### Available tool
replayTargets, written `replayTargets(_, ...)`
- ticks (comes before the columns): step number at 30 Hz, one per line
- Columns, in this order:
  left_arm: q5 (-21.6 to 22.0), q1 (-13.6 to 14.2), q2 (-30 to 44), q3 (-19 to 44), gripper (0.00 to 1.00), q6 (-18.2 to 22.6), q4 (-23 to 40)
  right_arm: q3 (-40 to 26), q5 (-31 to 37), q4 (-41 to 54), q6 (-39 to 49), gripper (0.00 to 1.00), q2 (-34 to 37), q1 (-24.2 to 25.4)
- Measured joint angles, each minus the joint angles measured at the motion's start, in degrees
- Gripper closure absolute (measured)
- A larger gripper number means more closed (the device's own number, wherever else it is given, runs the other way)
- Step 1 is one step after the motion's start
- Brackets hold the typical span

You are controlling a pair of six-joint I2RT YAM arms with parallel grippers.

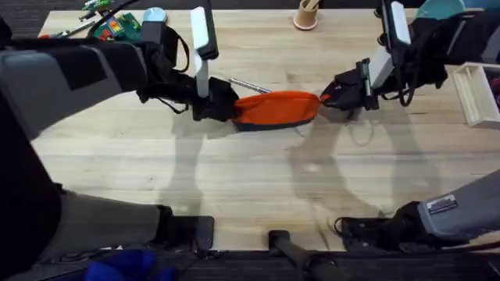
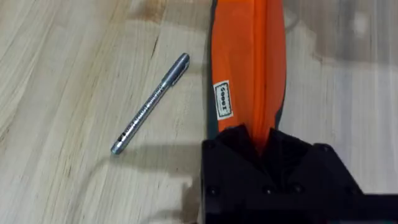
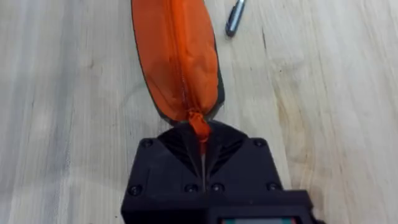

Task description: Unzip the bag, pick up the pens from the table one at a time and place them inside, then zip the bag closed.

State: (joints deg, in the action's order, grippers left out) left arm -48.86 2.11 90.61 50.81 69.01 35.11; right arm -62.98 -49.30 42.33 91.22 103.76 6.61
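Note:
The orange bag [image 1: 277, 108] with its dark base lies lengthwise on the table [image 1: 250, 179] between both grippers. My left gripper [image 1: 224, 105] is shut on the bag's left end; in the left wrist view its black fingers [image 2: 236, 146] clamp the orange fabric [image 2: 249, 62]. My right gripper [image 1: 330, 97] is shut on the opposite end, pinching a small orange tab [image 3: 199, 121] where the zipper line ends. The zipper [image 3: 180, 62] looks closed along the top. One silver pen [image 2: 149, 104] lies on the wood just behind the bag [image 3: 177, 56], also visible as the pen [image 1: 248, 84] and the pen's tip [image 3: 235, 17].
A tan cup [image 1: 305, 16] stands at the back centre. Colourful items [image 1: 117, 27] sit at the back left, and a wooden tray [image 1: 476, 94] at the right edge. Bare wood stretches in front of the bag.

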Motion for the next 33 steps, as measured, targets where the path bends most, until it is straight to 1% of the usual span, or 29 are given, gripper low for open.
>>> replayTargets(13, 0.0, 0.0, 0.0, 0.0, 0.958, 0.0, 0.0, 0.0, 0.0, 0.0, -0.6, 0.973, -0.4, 0.0)
replayTargets(18, 0.0, 0.0, 0.0, 0.0, 0.958, 0.0, 0.0, 0.0, 0.0, 0.2, -0.8, 0.973, -3.1, -0.2)
replayTargets(25, 0.0, 0.0, 0.0, 0.0, 0.958, 0.0, -0.1, 0.0, 0.3, 0.1, -1.2, 0.973, -6.7, -2.2)
replayTargets(33, 0.0, 0.0, 0.0, 0.0, 0.959, 0.0, 0.0, 0.0, 0.6, -0.8, -2.8, 0.973, -7.7, -4.8)
